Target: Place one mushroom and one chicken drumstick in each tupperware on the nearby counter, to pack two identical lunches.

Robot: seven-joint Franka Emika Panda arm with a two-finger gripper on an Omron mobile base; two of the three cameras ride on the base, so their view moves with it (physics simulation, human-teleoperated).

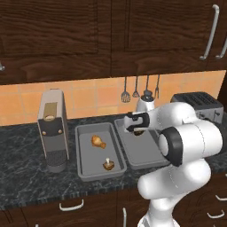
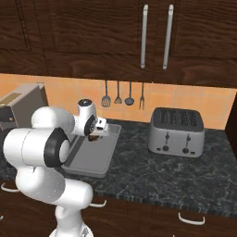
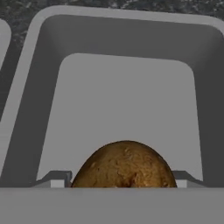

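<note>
With the fingers (image 3: 124, 183) gripping a mushroom (image 3: 124, 165) above the bare right tupperware (image 3: 127, 96), lower it near the tray floor before releasing, so it won't roll.

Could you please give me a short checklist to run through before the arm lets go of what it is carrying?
1. Gripper holds a mushroom between its fingers: ok.
2. Gripper is above the right tray: ok.
3. Floor of that tray under the gripper is bare: ok.
4. Left tray already has a drumstick and a mushroom: ok.
5. Second drumstick placed in the right tray: not ok.
6. Height of the mushroom above the tray floor low enough to drop: cannot tell.
</note>
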